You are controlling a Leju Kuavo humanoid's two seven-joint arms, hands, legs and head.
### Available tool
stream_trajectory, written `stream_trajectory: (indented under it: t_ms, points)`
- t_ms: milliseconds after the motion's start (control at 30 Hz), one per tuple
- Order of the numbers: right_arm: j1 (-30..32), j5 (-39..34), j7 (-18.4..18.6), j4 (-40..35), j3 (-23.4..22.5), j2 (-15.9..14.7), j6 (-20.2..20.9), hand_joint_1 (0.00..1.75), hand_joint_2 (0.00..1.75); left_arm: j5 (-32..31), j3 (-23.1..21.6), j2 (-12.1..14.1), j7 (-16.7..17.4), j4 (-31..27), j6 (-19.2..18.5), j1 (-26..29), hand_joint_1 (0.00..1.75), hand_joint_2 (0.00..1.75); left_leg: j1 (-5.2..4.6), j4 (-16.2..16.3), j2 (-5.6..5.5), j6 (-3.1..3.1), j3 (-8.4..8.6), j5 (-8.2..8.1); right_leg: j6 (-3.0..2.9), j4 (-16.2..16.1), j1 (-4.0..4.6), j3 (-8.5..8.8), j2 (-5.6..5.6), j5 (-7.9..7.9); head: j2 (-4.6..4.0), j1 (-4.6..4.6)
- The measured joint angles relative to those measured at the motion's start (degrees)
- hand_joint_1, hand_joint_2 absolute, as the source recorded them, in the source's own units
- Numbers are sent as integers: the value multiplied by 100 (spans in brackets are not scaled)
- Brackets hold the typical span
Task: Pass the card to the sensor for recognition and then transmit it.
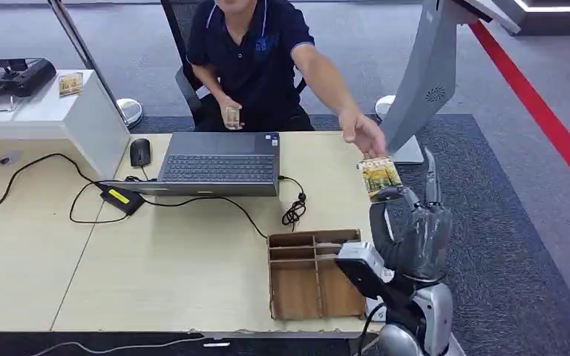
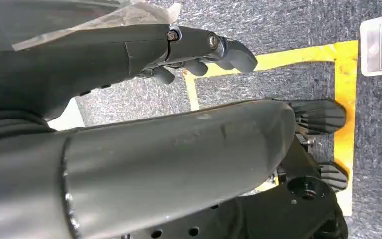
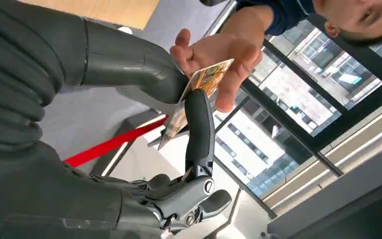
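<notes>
Card (image 1: pixel 379 176) pinched between thumb and one straight finger of right hand (image 1: pixel 413 231), other fingers curled loose; in right wrist view card (image 3: pixel 195 94) edge-on, clamped near its lower half, upper end at person's fingers and thumb. Held up beside tabletop (image 1: pixel 193 252) edge, right of wooden divider tray (image 1: pixel 313 274), out over dark carpet. Person's hand (image 1: pixel 364 133) reaching across from behind laptop (image 1: pixel 219 165), fingertips at card's top edge; contact not clear. Left hand (image 2: pixel 199 50) hanging low over carpet and yellow floor tape, fingers open, nothing in them. Likely thin, stiff, light, glossy plastic, so slippery on smooth finger pads and prone to pivot or slide out of a two-point pinch. Best held on flat faces, near one short end, leaving far end free for sensor or receiver. Not fragile, but could flex or snap away if pulled while pinch is tight. Grey kiosk stand (image 1: pixel 430 74) just behind, possibly the sensor; cannot tell.
</notes>
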Motion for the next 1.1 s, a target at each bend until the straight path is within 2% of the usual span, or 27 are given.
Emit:
stream_trajectory:
  t_ms: [67, 167, 333, 367, 867, 1100]
  points:
    - [-8, -2, -2, 9, 2, 7, 0, 175, 175, 0, 0, 0, 0, 0, 0, 0, 0, 0, 0, 0, 0, 0, 0, 0, 0, 0, 0, 0, 0, 0, 0, 0]
    - [-202, -17, -109, 481, 55, 304, 0, 175, 175, -39, 0, 7, 0, 0, -20, 0, 0, 0, 0, 0, 0, 0, 0, 0, 0, 0, 0, -1, 0, 0, 0, 0]
    - [-253, -18, -109, 619, 55, 367, -2, 175, 175, -50, 0, 7, 0, 0, -31, 1, 0, 0, 0, 0, 0, 0, 0, 0, 0, -1, 0, -1, 0, 0, 0, 0]
    - [-260, -18, -109, 645, 55, 374, -2, 2, 175, -54, 0, 7, 0, 0, -33, 0, 0, 0, 0, 0, 0, 0, 0, 0, 0, 0, 0, -1, 0, 0, 0, 0]
    - [-210, 37, -459, 803, -170, 627, -4, 0, 175, -92, -7, 7, 0, 0, -26, 5, 0, 0, 0, 0, 1, 0, 1, 0, -2, 0, 0, -4, 0, -1, 0, 0]
    - [-65, -407, -728, 818, -302, 739, -7, 0, 175, -79, -7, 7, 0, 0, 0, 9, 0, 0, 0, 0, 1, 0, 0, -1, -2, -1, 1, -6, 0, -1, 0, 0]
